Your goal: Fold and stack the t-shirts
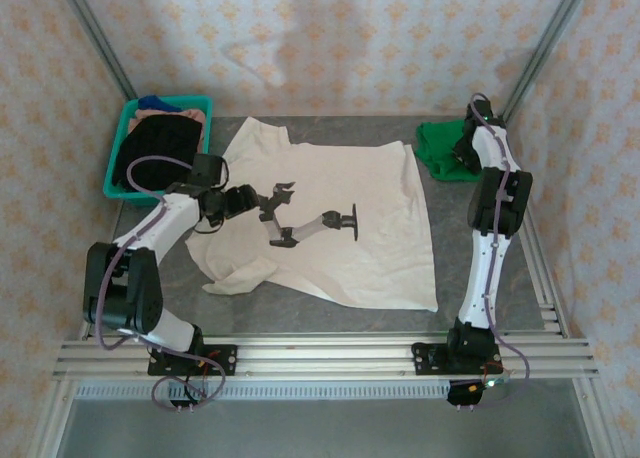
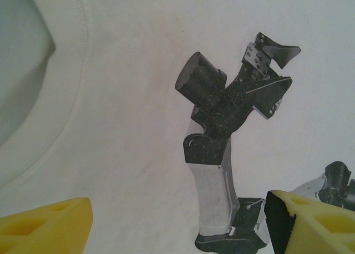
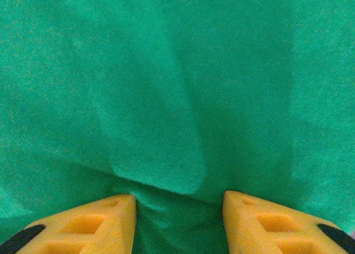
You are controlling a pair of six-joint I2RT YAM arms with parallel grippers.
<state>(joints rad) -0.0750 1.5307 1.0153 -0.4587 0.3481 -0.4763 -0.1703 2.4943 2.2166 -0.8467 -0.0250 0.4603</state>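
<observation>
Beneath the left gripper point(image 2: 177, 209), the cream shirt point(image 1: 380, 258) lies spread flat on the surface point(image 1: 340, 130). The gripper hangs open above the cloth, its two yellow fingers point(image 2: 50, 226) wide apart and nothing between them. Just ahead of it, and partly between the fingers, is the shirt's black print point(image 2: 227, 115), a picture of a robot arm. To the gripper's left a curved collar seam point(image 2: 77, 87) runs across the cloth. From above, this gripper sits over the shirt's left part, near the neck, and the rest of the shirt stretches away to its right.

Under the right gripper point(image 3: 178, 209) is the green shirt point(image 3: 177, 87), bunched in soft folds at the far right of the surface, apart from the cream one. The gripper is low on the cloth. Its fingers stand partly apart, and a ridge of green rises ahead of the gap and runs down into it. They seem to press into the fabric, but I cannot tell whether they pinch it or merely rest on it.

Well to the left of the left gripper, at the far left corner, stands a teal basket point(image 1: 118, 153) with dark cloth point(image 1: 160, 148) in it.
</observation>
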